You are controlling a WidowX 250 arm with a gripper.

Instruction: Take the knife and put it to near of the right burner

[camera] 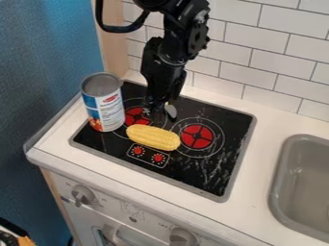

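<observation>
The black gripper (156, 108) hangs down over the back left part of the stove, above the left burner (136, 116). A small grey blade, apparently the knife (170, 111), shows just right of the gripper's lower end, between the two burners; its handle is hidden or blends with the dark gripper and stovetop. Whether it is held, I cannot tell. The red right burner (196, 136) lies to the right of and nearer the front than the blade.
Yellow corn (153, 137) lies across the stove (220, 166) in front of the gripper. An open can (103, 103) stands upright at the stove's left edge. A grey sink (280, 180) is at the right, and a tiled wall runs behind.
</observation>
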